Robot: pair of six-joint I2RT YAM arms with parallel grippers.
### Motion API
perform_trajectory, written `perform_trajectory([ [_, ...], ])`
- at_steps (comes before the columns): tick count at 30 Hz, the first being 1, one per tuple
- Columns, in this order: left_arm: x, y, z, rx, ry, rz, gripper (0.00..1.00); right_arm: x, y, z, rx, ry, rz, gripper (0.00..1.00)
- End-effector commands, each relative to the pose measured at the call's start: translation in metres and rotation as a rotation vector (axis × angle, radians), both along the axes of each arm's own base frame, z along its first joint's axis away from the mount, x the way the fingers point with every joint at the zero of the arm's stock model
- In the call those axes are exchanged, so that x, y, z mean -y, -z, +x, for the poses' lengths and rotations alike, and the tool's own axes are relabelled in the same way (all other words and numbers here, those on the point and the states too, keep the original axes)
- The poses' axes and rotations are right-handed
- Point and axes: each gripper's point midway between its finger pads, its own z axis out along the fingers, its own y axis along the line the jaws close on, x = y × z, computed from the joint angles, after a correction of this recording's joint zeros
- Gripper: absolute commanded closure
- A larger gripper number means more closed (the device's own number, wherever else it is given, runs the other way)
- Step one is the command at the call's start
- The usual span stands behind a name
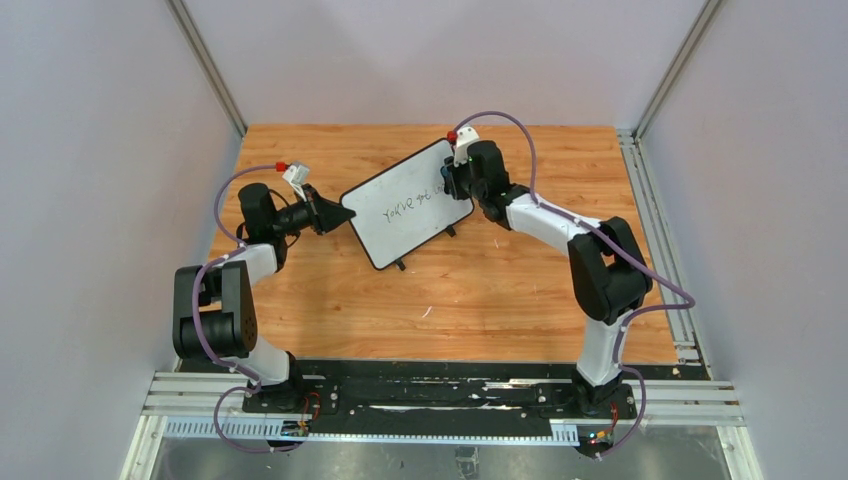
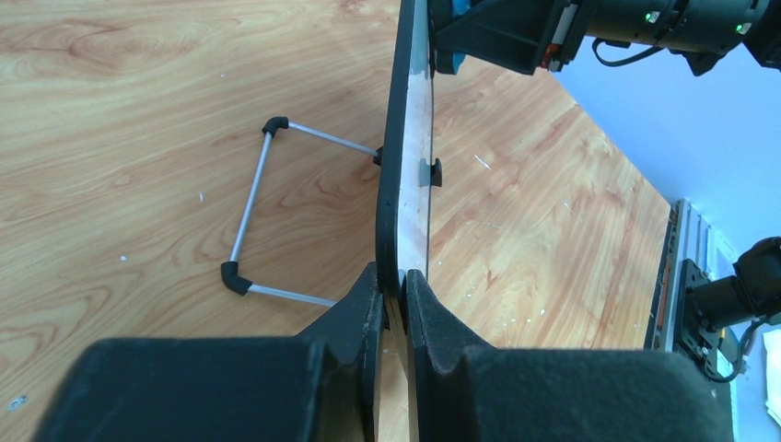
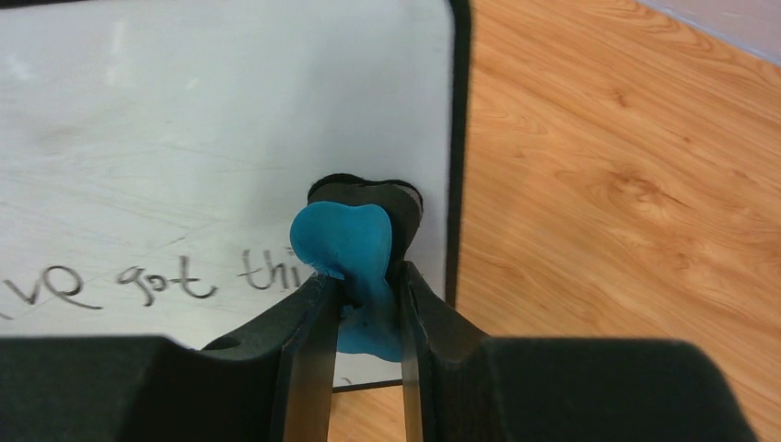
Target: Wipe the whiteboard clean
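Observation:
The whiteboard [image 1: 408,203], white with a thin black frame, stands tilted in mid-table with dark handwriting on its face. My left gripper [image 1: 340,214] is shut on the board's left edge; the left wrist view shows the board edge-on [image 2: 405,184] between my fingers [image 2: 355,318]. My right gripper [image 1: 455,180] is shut on a blue eraser [image 3: 355,253], squeezed between its fingers, with its black felt side against the board [image 3: 184,138] near its right edge. The handwriting [image 3: 138,281] reads up to the eraser.
A wire stand [image 2: 253,216] with black elbows juts from the board's back onto the wooden table [image 1: 500,290]. Grey walls and metal rails [image 1: 660,230] bound the table. The right arm [image 2: 645,23] shows beyond the board's far end.

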Motion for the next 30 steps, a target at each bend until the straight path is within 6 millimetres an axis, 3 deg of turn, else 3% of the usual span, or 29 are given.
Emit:
perform_trajectory([
  [1,-0.001,0.009,0.0,0.029,0.002,0.055,1.0,0.027,0.012,0.016,-0.005,0.049,-0.022,0.99],
  [11,-0.002,0.01,0.001,0.025,0.002,0.056,1.0,0.009,0.023,0.006,-0.043,0.0,0.015,0.99],
  [26,-0.002,0.011,0.001,0.024,0.001,0.059,1.0,-0.067,0.023,-0.044,-0.055,-0.155,0.044,0.99],
  [30,-0.002,0.011,0.001,0.022,0.002,0.057,1.0,-0.067,0.029,-0.044,-0.06,-0.14,0.024,0.99],
])
